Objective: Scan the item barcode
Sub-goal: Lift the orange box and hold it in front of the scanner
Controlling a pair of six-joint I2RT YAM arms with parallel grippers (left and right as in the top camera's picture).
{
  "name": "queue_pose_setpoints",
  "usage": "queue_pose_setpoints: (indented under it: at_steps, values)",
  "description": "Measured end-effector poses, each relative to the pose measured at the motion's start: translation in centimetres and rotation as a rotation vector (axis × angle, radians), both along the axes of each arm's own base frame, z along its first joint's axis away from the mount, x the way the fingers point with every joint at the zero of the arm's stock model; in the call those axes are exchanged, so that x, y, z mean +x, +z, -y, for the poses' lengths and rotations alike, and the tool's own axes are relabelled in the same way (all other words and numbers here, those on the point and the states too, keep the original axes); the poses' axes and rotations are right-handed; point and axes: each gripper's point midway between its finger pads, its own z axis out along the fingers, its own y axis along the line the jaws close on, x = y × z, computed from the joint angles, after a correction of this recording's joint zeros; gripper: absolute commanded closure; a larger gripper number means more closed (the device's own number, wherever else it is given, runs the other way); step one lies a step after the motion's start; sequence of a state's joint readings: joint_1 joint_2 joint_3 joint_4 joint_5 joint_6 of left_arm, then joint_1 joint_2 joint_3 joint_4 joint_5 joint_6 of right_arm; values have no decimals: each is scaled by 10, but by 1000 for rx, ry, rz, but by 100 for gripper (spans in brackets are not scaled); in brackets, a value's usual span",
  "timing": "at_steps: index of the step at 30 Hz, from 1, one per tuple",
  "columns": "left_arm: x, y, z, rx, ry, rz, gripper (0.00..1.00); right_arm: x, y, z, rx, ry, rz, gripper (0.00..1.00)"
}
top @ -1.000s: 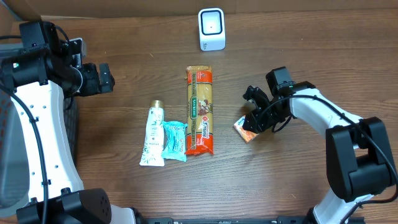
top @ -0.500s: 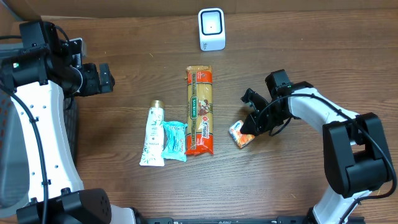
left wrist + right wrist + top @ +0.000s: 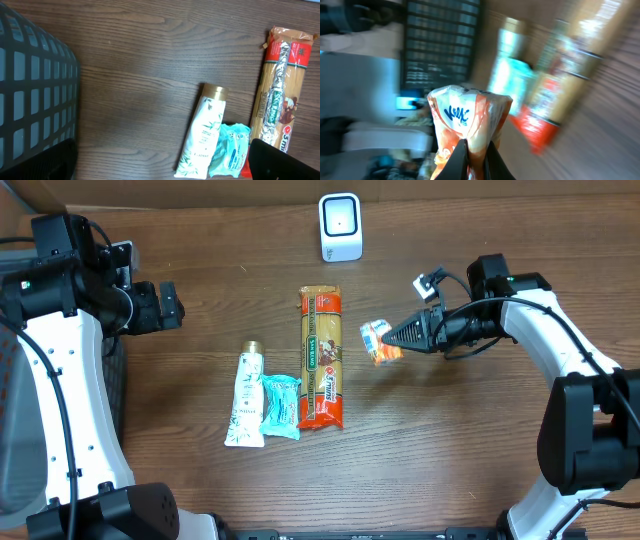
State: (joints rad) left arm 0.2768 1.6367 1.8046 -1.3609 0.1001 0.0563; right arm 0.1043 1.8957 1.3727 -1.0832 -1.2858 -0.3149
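We take this for a mock shop checkout set up in a robotics lab. On a brown wooden surface (image 3: 200, 490) lie retail goods: a spaghetti packet (image 3: 322, 358), a white tube (image 3: 245, 397) and a teal packet (image 3: 281, 407), with a small orange packet (image 3: 377, 341) to their right. A white barcode scanner (image 3: 340, 226) stands at upper centre, a dark mesh basket (image 3: 30, 90) sits at the left edge, and a left arm (image 3: 60, 380) and right arm (image 3: 560, 340) flank the goods.

Grip: right gripper (image 3: 392, 339), half open a second ago, now pinched shut on edge of small orange-and-white packet (image 3: 377, 341).
Packet: no longer flat on table (image 3: 450, 460) at 4 o'clock of spaghetti pack (image 3: 322, 358). Lifted, carried toward 11 o'clock, now just beside pack's right edge, at its 2 o'clock.
Right arm: swung up-table, fingers now pointing toward 9 o'clock.
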Motion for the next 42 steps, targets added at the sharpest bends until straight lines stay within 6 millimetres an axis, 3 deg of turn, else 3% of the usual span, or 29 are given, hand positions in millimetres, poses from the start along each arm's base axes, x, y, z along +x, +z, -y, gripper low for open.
queue_pose_setpoints:
  at_steps: [4,7,13,18,21,27,31,35,42]
  values:
    - [0,0,0,0,0,0,0,0,43,-5,162,7,22,96]
    - [0,0,0,0,0,0,0,-1,65,-6,208,10,46,96]
    - [0,0,0,0,0,0,0,-5,89,-6,223,13,86,97]
    - [0,0,0,0,0,0,0,12,75,-6,-5,-56,40,97]
    - [0,0,0,0,0,0,0,29,79,-12,-170,-108,94,97]
    - [0,0,0,0,0,0,0,71,123,-25,-464,-306,341,97]
    - [0,0,0,0,0,0,0,110,151,-22,-597,-475,484,97]
    - [0,0,0,0,0,0,0,161,144,-17,-723,-619,592,97]
    - [0,0,0,0,0,0,0,244,72,-17,-971,-750,769,97]
